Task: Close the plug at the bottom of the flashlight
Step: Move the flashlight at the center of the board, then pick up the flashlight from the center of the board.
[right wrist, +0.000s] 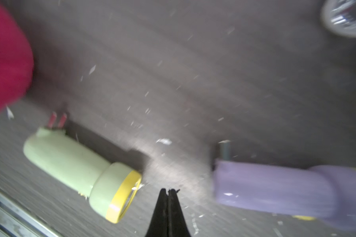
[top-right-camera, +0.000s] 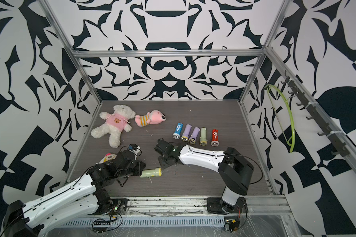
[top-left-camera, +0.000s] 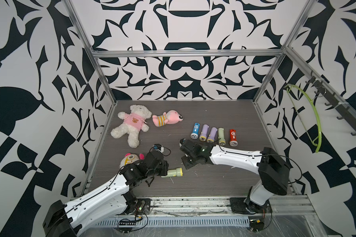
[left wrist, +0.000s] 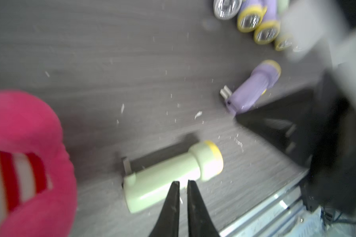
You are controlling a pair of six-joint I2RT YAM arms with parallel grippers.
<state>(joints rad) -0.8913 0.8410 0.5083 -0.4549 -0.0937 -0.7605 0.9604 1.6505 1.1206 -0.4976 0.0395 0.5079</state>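
The green flashlight (left wrist: 173, 176) lies on its side on the dark table (top-left-camera: 203, 184), crosswise just ahead of the left gripper (left wrist: 182, 183). That gripper's fingers are drawn together with only a sliver between the tips, and they hold nothing. The tips hang over the flashlight's body near its lens end; whether they touch it I cannot tell. At the tail, the plug (left wrist: 126, 165) stands folded out, its two prongs pointing sideways from the body. The yellow-rimmed lens end points away towards the right gripper (right wrist: 169, 190).

The right gripper is pressed closed and empty, aimed at bare table. The green flashlight lies to one side of it and a loose purple flashlight (right wrist: 275, 188) to the other, its own prongs out as well.

Beyond the right gripper a row of five flashlights (top-left-camera: 213, 134) lies side by side, lenses towards the arms. A pink plush (left wrist: 25, 153) sits close beside the left gripper. A white teddy bear (top-left-camera: 132, 123) lies well beyond it.
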